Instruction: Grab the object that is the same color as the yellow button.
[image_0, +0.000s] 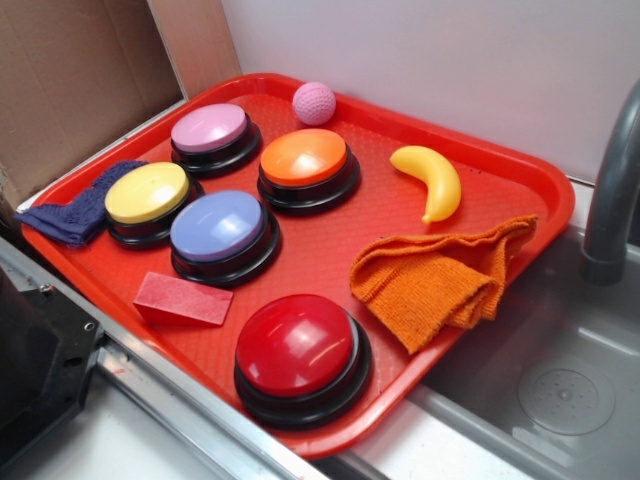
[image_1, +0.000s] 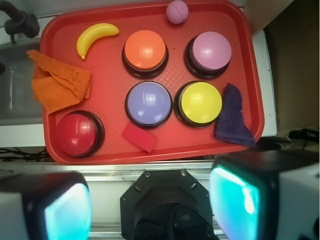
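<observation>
The small yellow toy banana (image_0: 430, 180) lies on the red tray (image_0: 500, 165) at the far right, just behind the orange knitted cloth (image_0: 445, 280). In the wrist view the banana (image_1: 95, 37) is at the tray's (image_1: 107, 75) upper left. The yellow button (image_0: 147, 192) stands at the tray's left side; in the wrist view the yellow button (image_1: 201, 102) is right of centre. My gripper (image_1: 150, 205) is open and empty, high above the tray's near edge, over the robot base (image_1: 167, 205). It does not show in the exterior view.
Also on the tray: orange button (image_0: 304, 158), pink button (image_0: 210, 128), lavender button (image_0: 218, 226), red button (image_0: 296, 345), pink ball (image_0: 314, 103), red block (image_0: 183, 298), purple cloth (image_0: 80, 212). A sink (image_0: 560, 390) and faucet (image_0: 610, 190) are to the right.
</observation>
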